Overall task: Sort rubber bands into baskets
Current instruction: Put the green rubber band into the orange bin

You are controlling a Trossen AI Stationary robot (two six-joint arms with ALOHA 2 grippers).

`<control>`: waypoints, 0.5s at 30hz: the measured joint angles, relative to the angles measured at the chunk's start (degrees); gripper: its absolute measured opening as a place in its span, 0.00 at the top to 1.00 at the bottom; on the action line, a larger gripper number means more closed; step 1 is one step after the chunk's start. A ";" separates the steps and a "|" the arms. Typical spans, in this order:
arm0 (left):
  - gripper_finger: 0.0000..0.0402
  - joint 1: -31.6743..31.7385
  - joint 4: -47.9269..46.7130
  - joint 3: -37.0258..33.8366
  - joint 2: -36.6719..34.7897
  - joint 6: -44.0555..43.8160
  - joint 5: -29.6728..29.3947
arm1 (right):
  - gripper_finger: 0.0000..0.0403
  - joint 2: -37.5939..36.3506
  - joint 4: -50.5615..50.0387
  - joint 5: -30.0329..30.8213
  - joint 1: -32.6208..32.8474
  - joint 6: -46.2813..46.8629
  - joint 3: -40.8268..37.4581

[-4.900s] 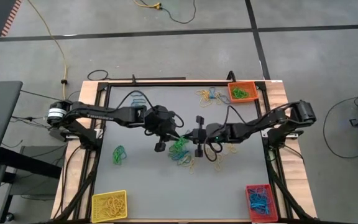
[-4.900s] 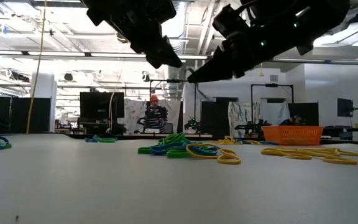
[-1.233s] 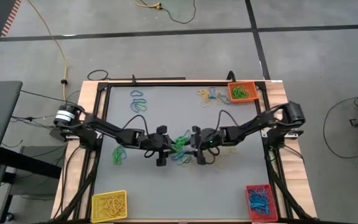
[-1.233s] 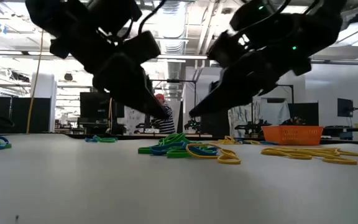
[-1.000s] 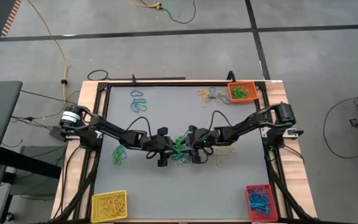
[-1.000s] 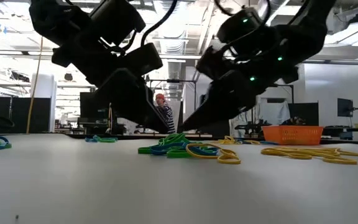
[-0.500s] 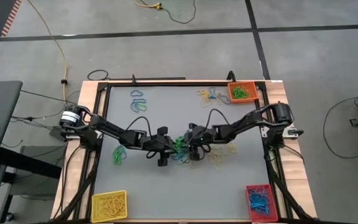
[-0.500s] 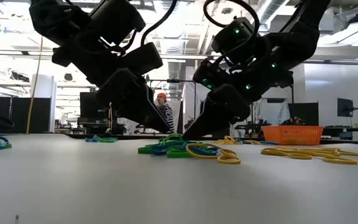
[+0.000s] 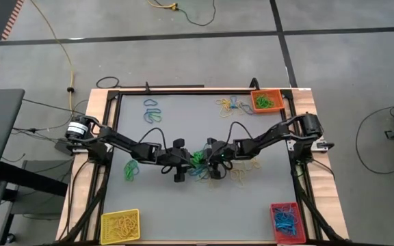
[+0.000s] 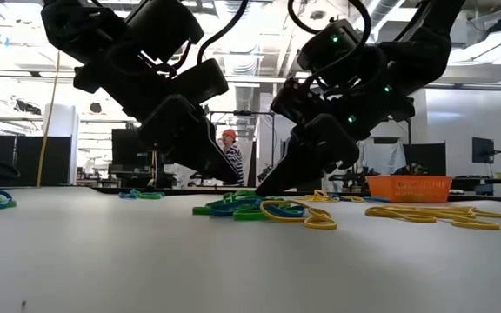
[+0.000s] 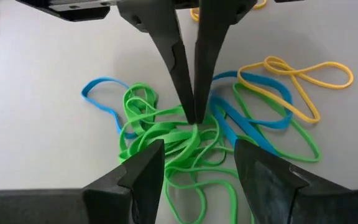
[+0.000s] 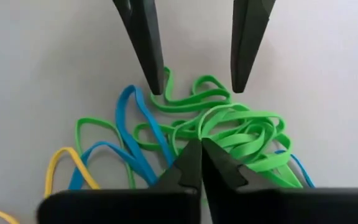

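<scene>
Closed since earlier: right pincer (image 12: 200,163), clamped on green rubber bands (image 12: 241,127) mid-surface; left pincer (image 11: 194,155) apart, opposite.

No readable text, label, brand, number or sign is showing in any of the four views. Nothing legible is appearing on the dark arms, on the pale grey tabletop (image 9: 176,130), on the small plastic baskets or in the room beyond.
</scene>
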 joint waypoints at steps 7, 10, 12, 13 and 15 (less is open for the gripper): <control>0.54 0.00 -0.02 0.00 0.00 -0.43 0.00 | 0.95 -1.88 -0.74 0.92 0.22 -1.91 0.00; 0.54 0.00 -0.04 0.00 -0.02 -0.47 0.00 | 0.95 -4.61 -2.27 2.61 0.22 -2.94 0.00; 0.54 0.00 -0.04 0.00 -0.02 -0.47 0.00 | 0.95 -6.67 -3.66 3.37 0.22 -3.33 0.00; 0.54 0.00 -0.04 0.00 -0.02 -0.47 0.00 | 0.95 -7.56 -4.02 3.45 0.22 -3.38 0.00; 0.54 0.00 -0.04 0.00 -0.02 -0.46 0.00 | 0.95 -9.02 -4.31 3.47 0.27 -3.38 0.00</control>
